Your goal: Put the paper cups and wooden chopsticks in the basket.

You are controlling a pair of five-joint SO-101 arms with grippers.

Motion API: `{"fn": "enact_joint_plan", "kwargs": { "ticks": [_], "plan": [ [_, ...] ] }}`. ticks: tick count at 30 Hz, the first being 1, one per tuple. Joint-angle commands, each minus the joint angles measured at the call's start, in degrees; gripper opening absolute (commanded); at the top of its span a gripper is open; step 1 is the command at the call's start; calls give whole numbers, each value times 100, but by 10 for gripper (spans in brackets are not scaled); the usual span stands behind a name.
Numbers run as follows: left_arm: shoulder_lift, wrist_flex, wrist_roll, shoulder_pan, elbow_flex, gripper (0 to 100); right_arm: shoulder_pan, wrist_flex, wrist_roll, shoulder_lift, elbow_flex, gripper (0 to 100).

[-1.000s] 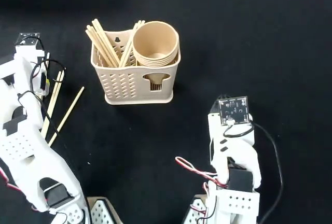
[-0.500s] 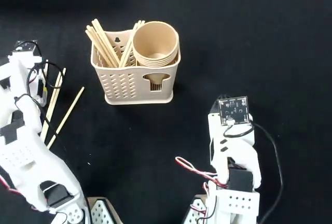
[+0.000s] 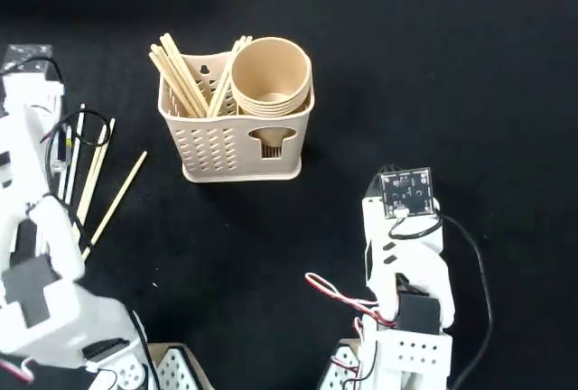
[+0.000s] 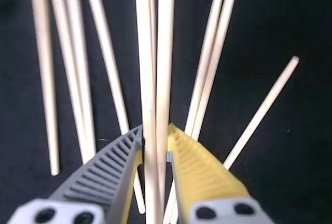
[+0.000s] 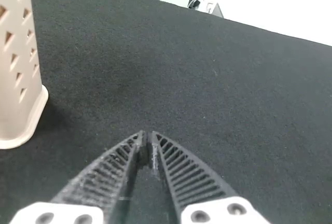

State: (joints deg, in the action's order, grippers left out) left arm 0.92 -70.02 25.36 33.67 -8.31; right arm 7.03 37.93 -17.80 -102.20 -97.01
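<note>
1. The paper cups (image 3: pixel 271 72) already sit stacked in one compartment of the basket (image 3: pixel 237 160). A bundle of standing chopsticks (image 3: pixel 183 74) leans in the compartment beside them.
2. Several loose chopsticks (image 3: pixel 116 199) lie on the black surface (image 3: pixel 452 92) on your left arm's side, apart from the basket. Most lie nearly parallel, and one slants away from the rest.
3. Your left claw (image 4: pixel 154 137) is narrowed onto a held pair (image 4: pixel 165 53) of chopsticks and presses them from both sides. Other sticks lie just beside the pair. The pair is clear of the surface.
4. Your right claw (image 5: pixel 146 142) has its tips together on nothing. It sits low over the surface, near a corner of the basket.
5. Likely risks from here:
   - The grip looks to be near one end of the pair, so the long free ends could swing or slide out during the carry.
   - A neighbouring stick lies so close that it may be dragged along and dropped.
   - At the basket, the tips could catch the rim or the bundle already standing there. That could tip the basket or push the sticks into the cups' compartment.
6. No label, brand or writing can be read on the basket, cups or chopsticks.
</note>
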Motion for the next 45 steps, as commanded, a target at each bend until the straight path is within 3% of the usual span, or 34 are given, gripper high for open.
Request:
{"fn": "enact_joint_plan", "kwargs": {
  "ticks": [1,9,18,26,28,35,45],
  "plan": [
    [-932,97,-422,-75,-92,29,-62,18,-26,-75,22,11],
    [-2866,1178,-765,-593,-1552,29,-62,26,-26,-75,22,11],
    [-6154,3218,-1125,-1666,-3943,29,-62,18,-26,-75,22,11],
    [-7824,4193,-1134,-2237,-4532,29,-62,18,-26,-75,22,11],
    [-7982,4615,-1248,-2510,-4470,28,-62,9,-26,-75,22,11],
    [-8070,5503,-2655,-3424,-3802,28,-62,9,-26,-75,22,11],
    [-6145,5688,-3103,-3916,-3116,29,-62,9,-26,-75,22,11]
  ]
}}
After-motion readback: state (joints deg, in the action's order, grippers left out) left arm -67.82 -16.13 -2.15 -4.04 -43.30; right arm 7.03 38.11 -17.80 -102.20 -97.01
